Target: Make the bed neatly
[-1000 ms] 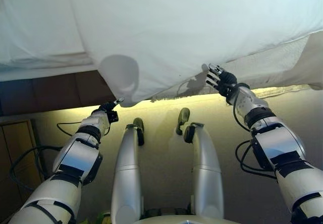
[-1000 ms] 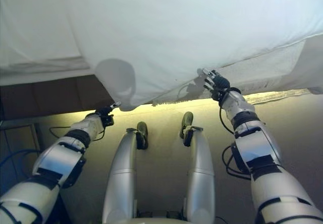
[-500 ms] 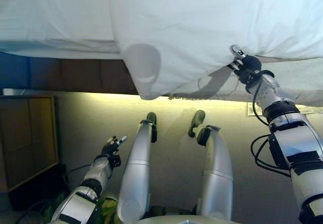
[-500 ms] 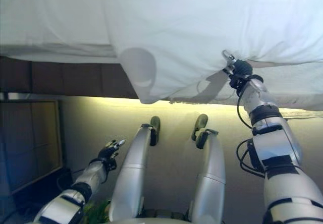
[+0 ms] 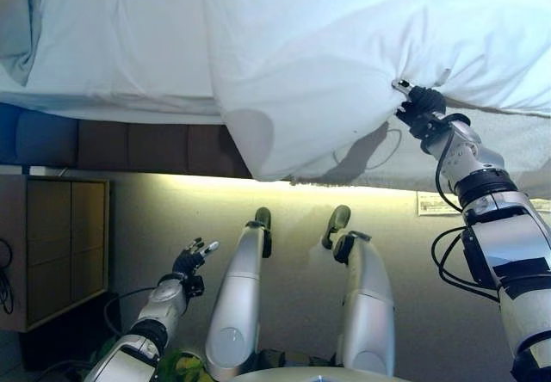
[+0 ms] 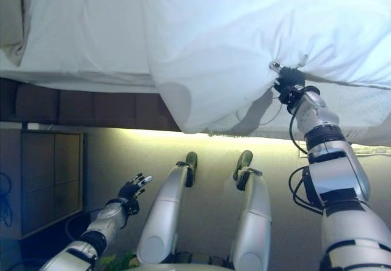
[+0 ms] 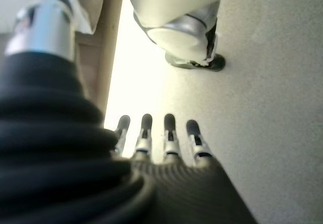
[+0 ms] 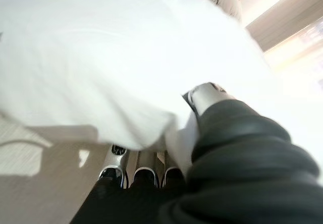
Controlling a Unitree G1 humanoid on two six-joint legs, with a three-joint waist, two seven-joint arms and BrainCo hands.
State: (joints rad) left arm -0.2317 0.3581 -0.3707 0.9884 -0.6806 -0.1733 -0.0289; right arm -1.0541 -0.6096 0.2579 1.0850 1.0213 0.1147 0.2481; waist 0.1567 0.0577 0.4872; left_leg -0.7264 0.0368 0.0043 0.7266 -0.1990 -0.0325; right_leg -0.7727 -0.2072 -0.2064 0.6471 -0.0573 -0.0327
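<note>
A white duvet point(image 5: 344, 55) lies over the bed, and its near corner hangs down past the bed's edge. My right hand point(image 5: 420, 107) is shut on the duvet's lower edge and bunches the cloth where it grips. The right wrist view shows the duvet point(image 8: 91, 57) draped over my curled fingers point(image 8: 139, 168). My left hand point(image 6: 133, 187) is low at the lower left, over the floor and away from the bed. It is open and holds nothing. Its straight fingers point(image 7: 166, 133) show in the left wrist view.
A white sheet point(image 5: 120, 46) covers the mattress to the left of the duvet. Below it runs the dark brown bed base point(image 5: 155, 148), with a lit strip under it. A wooden cabinet point(image 5: 60, 244) stands at the left. Textured white bedding point(image 5: 516, 150) hangs at the right.
My left hand has left the duvet's hanging corner and moved back over the floor. My right hand has closed on the duvet's edge and carried it up towards the bed. The camera shifted.
</note>
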